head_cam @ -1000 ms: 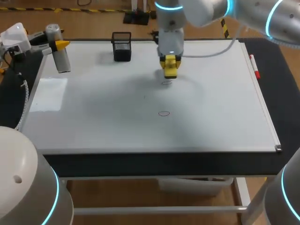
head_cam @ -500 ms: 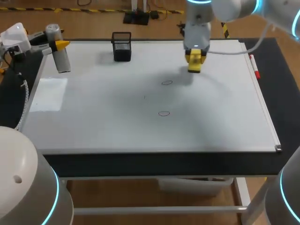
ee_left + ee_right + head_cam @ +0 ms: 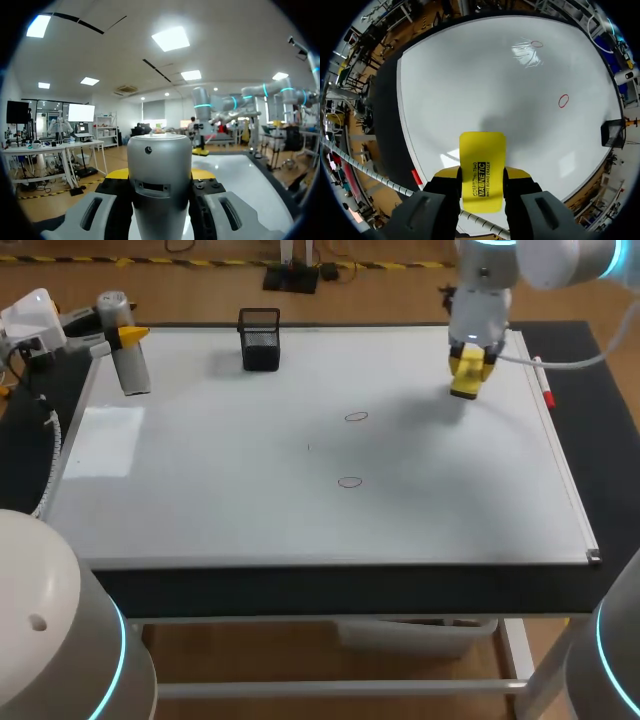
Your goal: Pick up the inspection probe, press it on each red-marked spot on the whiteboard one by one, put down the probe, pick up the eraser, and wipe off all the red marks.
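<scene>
My right gripper [image 3: 467, 370] hangs over the whiteboard [image 3: 200, 510] near its far right corner, shut on the yellow eraser [image 3: 466, 376]. In the right wrist view the eraser [image 3: 482, 150] stands between the fingers [image 3: 519, 176], above bare board. Two thin red ovals lie mid-board, the upper red mark [image 3: 356, 417] and the lower red mark [image 3: 349, 482]; both are also ahead of the eraser as the nearer mark [image 3: 563, 101] and the farther mark [image 3: 536, 44]. My left gripper [image 3: 122, 337] at the far left corner is shut on the silver probe [image 3: 132, 368], which fills the left wrist view between the fingers as the probe [image 3: 160, 190].
A black mesh pen holder [image 3: 260, 338] stands at the board's far edge, left of centre. A red marker [image 3: 543, 382] lies on the black strip beside the board's right edge, close to my right gripper.
My right arm has carried the eraser to the right, from above the upper red mark to near the board's right edge. My left arm and the probe have stayed put.
</scene>
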Motion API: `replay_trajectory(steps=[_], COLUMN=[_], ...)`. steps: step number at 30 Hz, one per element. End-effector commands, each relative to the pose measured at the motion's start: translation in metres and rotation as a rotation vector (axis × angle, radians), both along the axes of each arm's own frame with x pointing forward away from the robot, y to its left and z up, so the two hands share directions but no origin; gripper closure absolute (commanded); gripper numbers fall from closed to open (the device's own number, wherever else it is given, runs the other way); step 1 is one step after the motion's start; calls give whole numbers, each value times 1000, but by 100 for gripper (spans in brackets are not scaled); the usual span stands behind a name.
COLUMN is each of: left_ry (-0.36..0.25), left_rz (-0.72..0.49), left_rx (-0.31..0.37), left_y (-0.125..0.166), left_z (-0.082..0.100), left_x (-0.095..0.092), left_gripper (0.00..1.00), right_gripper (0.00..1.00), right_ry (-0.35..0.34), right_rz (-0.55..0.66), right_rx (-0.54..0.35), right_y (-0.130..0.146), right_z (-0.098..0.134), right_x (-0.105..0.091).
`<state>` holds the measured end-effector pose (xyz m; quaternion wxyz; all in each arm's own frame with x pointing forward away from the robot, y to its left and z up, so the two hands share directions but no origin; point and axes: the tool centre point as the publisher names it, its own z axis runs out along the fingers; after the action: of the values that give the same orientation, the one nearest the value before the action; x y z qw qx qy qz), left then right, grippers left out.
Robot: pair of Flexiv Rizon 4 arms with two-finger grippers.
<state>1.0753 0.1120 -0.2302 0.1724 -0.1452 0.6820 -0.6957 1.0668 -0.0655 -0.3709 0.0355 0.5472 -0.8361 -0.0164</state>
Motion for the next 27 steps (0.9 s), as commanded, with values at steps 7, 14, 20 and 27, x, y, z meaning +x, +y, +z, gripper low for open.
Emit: replay_trajectory(steps=[7,14,20,27], left_ry=[0,0,0,0], left_rz=[2,2,2,2], left_rx=[1,1,1,1], left_y=[0,0,0,0], left_z=[1,1,1,1], left_x=[0,0,0,0], left_gripper=[100,100,100,100], right_gripper=[100,100,100,100], right_ry=[1,6,6,6], right_rz=[-46,-37,-37,-37], right_rx=[17,15,15,15], right_y=[-44,-47,-47,-47], right_z=[-2,-1,-1,-1], right_x=[-10,-9,-9,-9])
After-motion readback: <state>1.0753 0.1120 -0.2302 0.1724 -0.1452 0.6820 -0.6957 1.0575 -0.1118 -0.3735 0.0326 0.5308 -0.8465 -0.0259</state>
